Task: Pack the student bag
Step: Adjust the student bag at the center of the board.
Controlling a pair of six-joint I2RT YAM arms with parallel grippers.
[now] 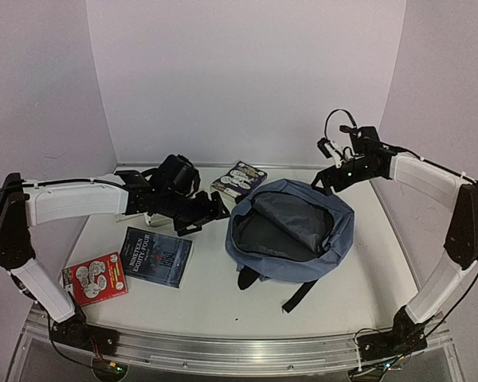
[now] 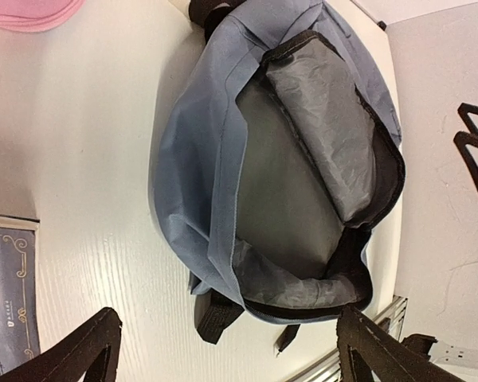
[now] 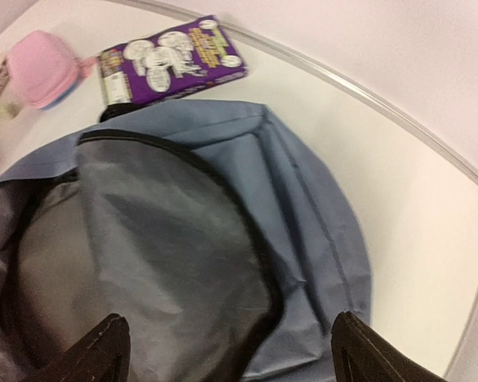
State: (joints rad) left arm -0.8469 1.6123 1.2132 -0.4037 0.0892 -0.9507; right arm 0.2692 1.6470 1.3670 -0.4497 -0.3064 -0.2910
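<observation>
While the student bag point(image 1: 291, 231) is lying flat on the white table point(image 1: 223, 318) with its main compartment gaping open and grey lining showing, the left gripper point(image 1: 211, 213) is hanging just beside the bag's rim on the left arm's side. Its jaws are standing wide apart with nothing between them. In the left wrist view its black fingers point(image 2: 88, 350) are framing the bag's open mouth, which is lying just beyond the fingertips, and the fingers are not touching the fabric. The right gripper point(image 1: 328, 179) is hovering over the bag's far edge on the right arm's side, also spread wide and holding nothing. In the right wrist view its fingers point(image 3: 95, 350) are straddling the folded-back flap and the blue outer fabric below. Whether they are brushing the cloth cannot be told. A black strap point(image 1: 299, 296) is trailing from the bag toward the arm bases. A purple book point(image 1: 239, 179) is lying just beyond the bag's far rim, with a pink pencil case point(image 3: 40, 68) to the left of it, on the left arm's side. A dark book point(image 1: 155, 256) and a red book point(image 1: 95, 278) are lying well apart from the bag on the left arm's side.
</observation>
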